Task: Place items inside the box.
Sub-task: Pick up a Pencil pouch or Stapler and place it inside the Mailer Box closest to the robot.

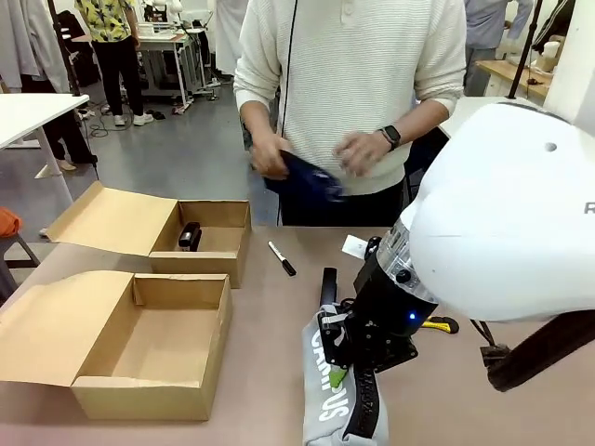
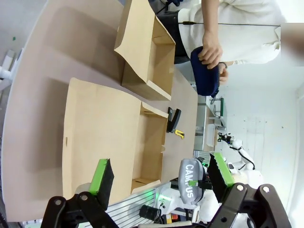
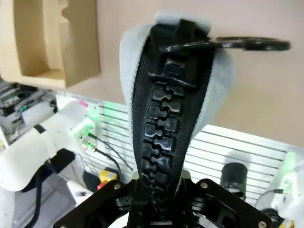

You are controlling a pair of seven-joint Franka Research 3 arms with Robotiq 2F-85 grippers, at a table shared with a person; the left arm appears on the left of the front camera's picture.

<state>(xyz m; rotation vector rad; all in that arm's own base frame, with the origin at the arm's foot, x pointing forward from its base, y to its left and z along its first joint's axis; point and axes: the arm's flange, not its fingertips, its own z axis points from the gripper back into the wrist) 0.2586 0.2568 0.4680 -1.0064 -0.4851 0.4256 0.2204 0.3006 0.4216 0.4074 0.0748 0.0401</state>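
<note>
Left gripper [image 2: 161, 175] stood released and empty, facing near box [image 2: 99, 133]. Far box [image 1: 191, 263] held a stapler [image 1: 191, 236]. Right gripper [image 1: 351, 370] was clenched on the zip of the grey case [image 1: 325, 404], just right of near box. Beyond that gripper lay a marker [image 1: 282, 258]; a person's hands [image 1: 363, 150] held a pouch [image 1: 302, 181].

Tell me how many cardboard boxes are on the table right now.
2. The near box sits open at the table's near left; the far box stands just behind it, also open, with a black stapler inside. The white arm could hide more on the right.
</note>
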